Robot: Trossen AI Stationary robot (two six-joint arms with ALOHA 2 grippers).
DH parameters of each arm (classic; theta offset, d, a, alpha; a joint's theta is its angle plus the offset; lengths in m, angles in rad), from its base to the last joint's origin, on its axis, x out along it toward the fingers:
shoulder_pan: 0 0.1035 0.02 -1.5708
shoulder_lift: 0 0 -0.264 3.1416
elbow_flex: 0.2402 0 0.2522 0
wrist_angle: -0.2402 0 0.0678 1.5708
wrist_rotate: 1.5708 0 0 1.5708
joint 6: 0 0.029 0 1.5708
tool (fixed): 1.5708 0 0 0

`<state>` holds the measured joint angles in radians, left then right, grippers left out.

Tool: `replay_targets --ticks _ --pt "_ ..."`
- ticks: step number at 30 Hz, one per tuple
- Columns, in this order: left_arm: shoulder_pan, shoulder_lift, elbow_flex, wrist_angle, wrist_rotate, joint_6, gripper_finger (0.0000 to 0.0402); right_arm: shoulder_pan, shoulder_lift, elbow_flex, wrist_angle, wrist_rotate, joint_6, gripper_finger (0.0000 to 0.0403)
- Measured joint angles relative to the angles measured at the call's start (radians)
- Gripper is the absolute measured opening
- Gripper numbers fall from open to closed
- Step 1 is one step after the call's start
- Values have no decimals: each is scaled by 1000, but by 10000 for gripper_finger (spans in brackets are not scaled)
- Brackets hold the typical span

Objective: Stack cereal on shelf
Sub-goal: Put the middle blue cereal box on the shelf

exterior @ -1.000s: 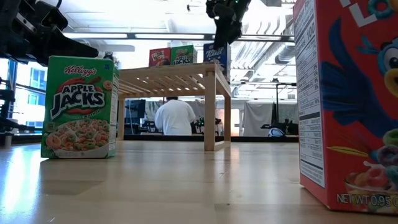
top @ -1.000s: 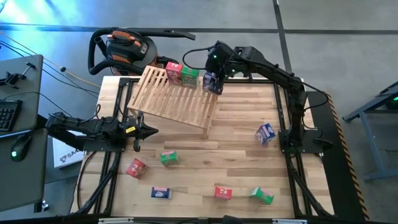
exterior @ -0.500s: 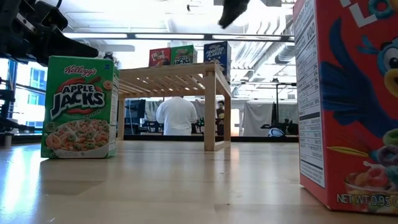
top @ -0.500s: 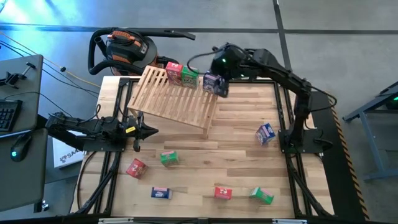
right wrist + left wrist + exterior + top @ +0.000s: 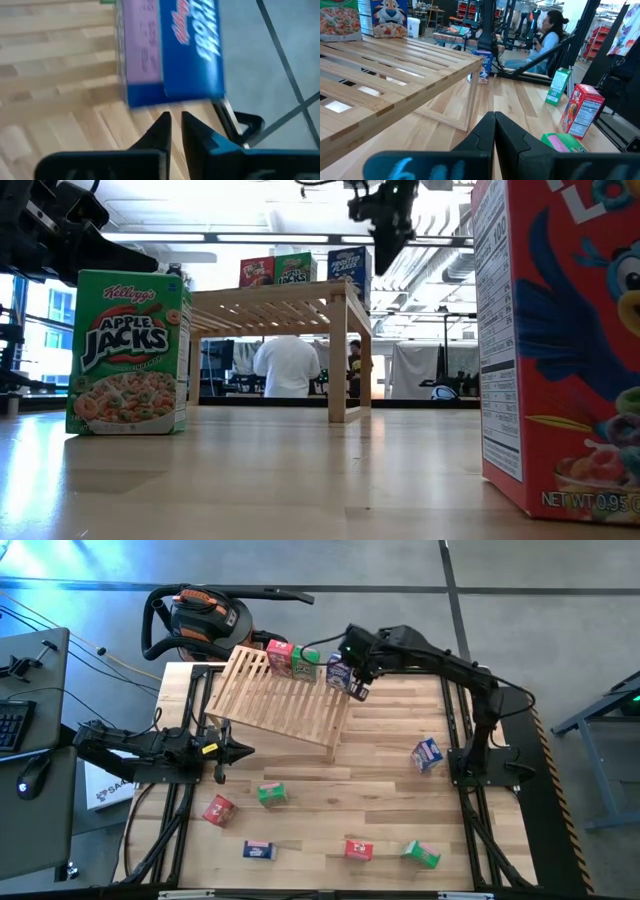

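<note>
- High view: the shelf [image 5: 283, 698] sits in the upper middle of the frame with a red box [image 5: 280, 653], a green box [image 5: 304, 664] and a blue-and-white box [image 5: 339, 673] lined along its far edge. The right hand [image 5: 358, 692] hovers just beside the blue-and-white box, holding nothing. Six more boxes lie scattered on the table [image 5: 380, 770] in the lower half.
- Low view: the three boxes stand upright on the shelf, upper centre; the right hand hangs just right of them.
- Left wrist view: the left hand [image 5: 494, 131] is pinched closed and empty, lower centre.
- Right wrist view: the fingers [image 5: 161, 127] are nearly together, clear of the blue-and-white box.
- The boxes look light, stiff cardboard, likely easy to tip; gripping across the narrow sides seems best.
</note>
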<state>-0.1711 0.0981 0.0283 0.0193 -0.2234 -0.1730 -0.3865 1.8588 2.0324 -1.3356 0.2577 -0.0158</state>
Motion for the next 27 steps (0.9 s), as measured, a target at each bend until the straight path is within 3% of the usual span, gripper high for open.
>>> replay_targets --ticks 8,27 --pt "0 0 0 0 -1 -8 0 -29 0 -100 135 -12 -2 12" --pt "0 0 0 0 -15 -9 0 -31 2 -101 257 -74 -49 4"
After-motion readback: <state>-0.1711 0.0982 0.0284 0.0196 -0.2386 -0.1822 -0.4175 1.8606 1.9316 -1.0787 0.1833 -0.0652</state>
